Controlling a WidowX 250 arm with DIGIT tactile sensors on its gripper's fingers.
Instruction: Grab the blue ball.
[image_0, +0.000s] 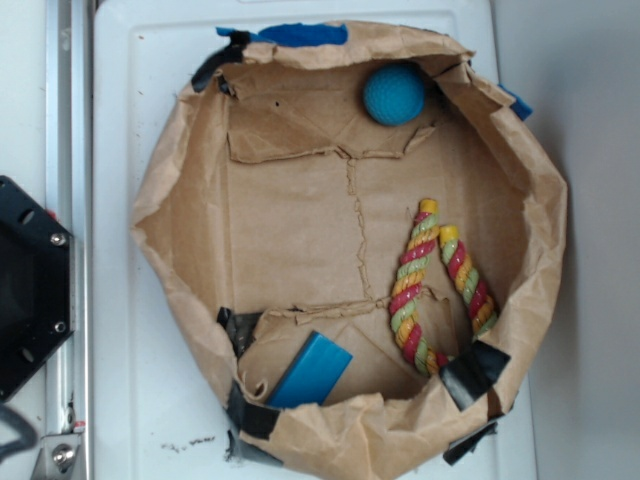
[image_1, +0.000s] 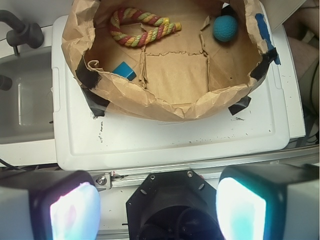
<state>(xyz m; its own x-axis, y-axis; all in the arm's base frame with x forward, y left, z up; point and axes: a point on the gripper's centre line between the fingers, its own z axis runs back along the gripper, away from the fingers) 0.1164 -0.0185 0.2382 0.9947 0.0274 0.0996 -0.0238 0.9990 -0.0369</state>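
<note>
The blue ball (image_0: 394, 94) lies inside the brown paper tub (image_0: 170, 180), at its upper right corner in the exterior view. In the wrist view the blue ball (image_1: 225, 28) shows at the far right of the tub (image_1: 165, 102). My gripper (image_1: 157, 210) hangs open far from it, above the robot base, with nothing between its two pale pads (image_1: 75, 212). The gripper itself is out of the exterior view.
A striped rope toy (image_0: 430, 290) lies bent in the tub's right half, and a flat blue block (image_0: 311, 371) leans at the near wall. The tub stands on a white lid (image_0: 140, 400). The black robot base (image_0: 25, 290) and a metal rail (image_0: 65, 150) are at the left.
</note>
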